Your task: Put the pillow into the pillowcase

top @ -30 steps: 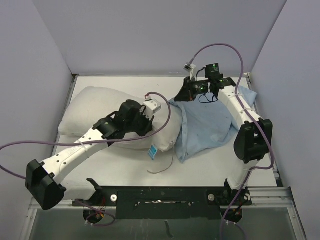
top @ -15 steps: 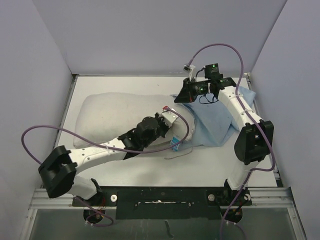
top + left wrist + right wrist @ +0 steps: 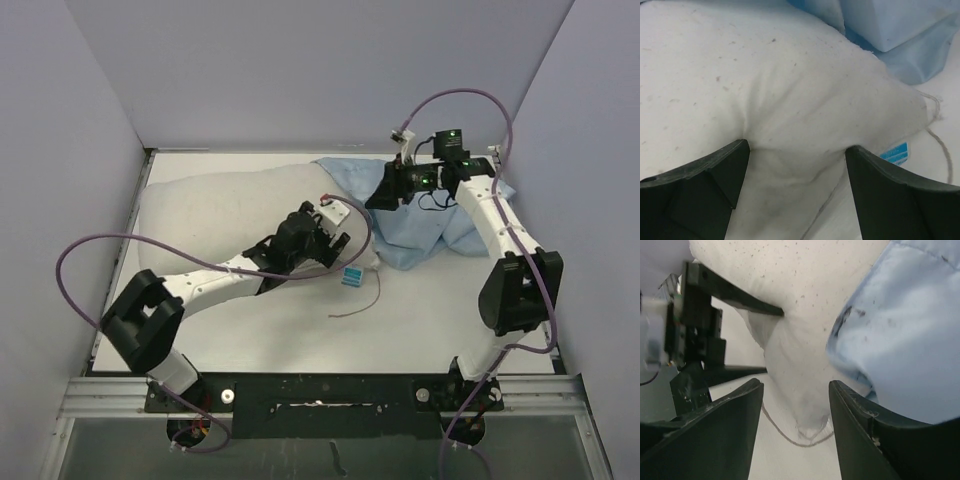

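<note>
The off-white pillow (image 3: 220,215) lies across the left and middle of the table. Its right corner (image 3: 890,95) reaches the light blue pillowcase (image 3: 450,215), which is bunched at the back right. In the right wrist view an edge of the pillowcase (image 3: 905,325) lies over the pillow (image 3: 800,300). My left gripper (image 3: 338,243) stands open with its jaws on either side of the pillow's near right corner (image 3: 795,165). My right gripper (image 3: 383,192) is open too, and the pillow's corner tip (image 3: 812,415) lies below and beyond its fingers (image 3: 730,420).
A blue-and-white tag (image 3: 351,277) and a loose thread (image 3: 360,303) trail from the pillow onto the white table (image 3: 430,320). Grey walls close in the left, back and right. The left gripper's fingers (image 3: 735,295) show in the right wrist view, close by.
Both grippers have opened, and both had been shut. The pillow has slid right and back against the pillowcase. The left arm followed it, and the right arm shifted slightly right.
</note>
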Robot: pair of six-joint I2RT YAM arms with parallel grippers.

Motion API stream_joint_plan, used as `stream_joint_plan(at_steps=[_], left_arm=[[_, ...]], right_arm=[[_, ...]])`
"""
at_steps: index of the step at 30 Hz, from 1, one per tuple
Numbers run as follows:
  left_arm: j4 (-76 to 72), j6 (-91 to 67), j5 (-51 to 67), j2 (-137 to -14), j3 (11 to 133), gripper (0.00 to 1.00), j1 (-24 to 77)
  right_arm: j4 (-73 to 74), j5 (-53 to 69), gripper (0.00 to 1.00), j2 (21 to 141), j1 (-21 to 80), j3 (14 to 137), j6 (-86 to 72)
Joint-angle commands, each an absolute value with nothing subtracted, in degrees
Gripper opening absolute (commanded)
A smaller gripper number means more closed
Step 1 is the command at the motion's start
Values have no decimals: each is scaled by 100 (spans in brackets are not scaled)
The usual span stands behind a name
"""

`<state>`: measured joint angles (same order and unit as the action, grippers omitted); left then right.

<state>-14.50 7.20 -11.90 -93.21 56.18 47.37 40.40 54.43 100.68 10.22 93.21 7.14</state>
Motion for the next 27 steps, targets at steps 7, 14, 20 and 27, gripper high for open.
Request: stream_joint_plan(at_steps=[7, 14, 20, 27], left_arm=[[347, -1275, 981, -6083, 5124, 78, 3792], [169, -952, -261, -6213, 4843, 74, 5440], [-306, 251, -1059, -7267, 5082, 81, 5931], [-554, 2120, -764, -8306, 5810, 88, 5669]], right_arm=[[4294, 5834, 61, 8735, 177, 7948, 1361], [3244, 5022, 39, 9032, 62, 6864, 409], [2917, 4816, 28, 9726, 562, 6909, -33], [3098, 5516, 20, 10641, 1152, 7960, -281]])
